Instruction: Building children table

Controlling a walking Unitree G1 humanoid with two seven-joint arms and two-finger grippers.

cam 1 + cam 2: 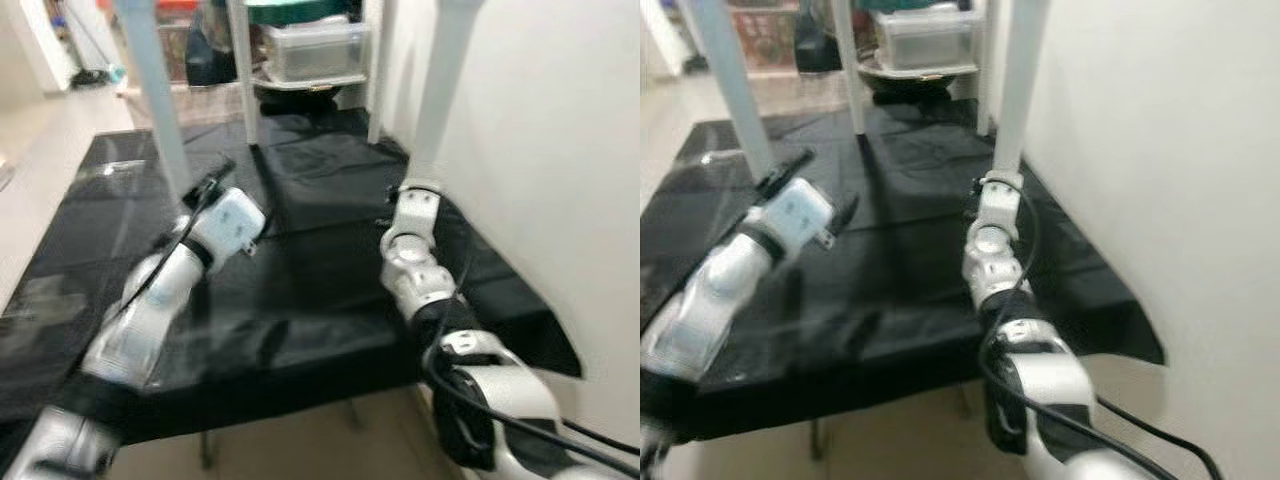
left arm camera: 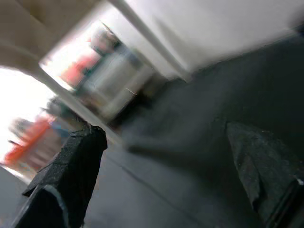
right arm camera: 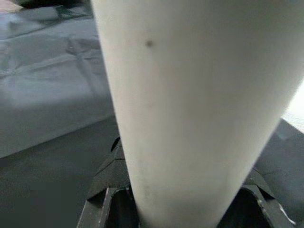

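Note:
A black, wrinkled tabletop (image 1: 310,260) lies before me with several white legs standing up from it. My right gripper (image 1: 412,190) is shut on the near right leg (image 1: 443,90) close to its base; in the right wrist view that leg (image 3: 190,95) stands between the black fingers (image 3: 102,209). My left gripper (image 1: 238,203) is open, just right of the near left leg (image 1: 160,90) and well above the black top. In the left wrist view its two fingers (image 2: 71,180) stand wide apart with nothing between them. Two more legs (image 1: 240,70) rise at the back.
A white wall (image 1: 560,150) runs close along the right side. Behind the table stands a shelf with a clear plastic bin (image 1: 315,50). Pale floor (image 1: 40,140) lies to the left. The tabletop's near edge (image 1: 300,385) is just in front of me.

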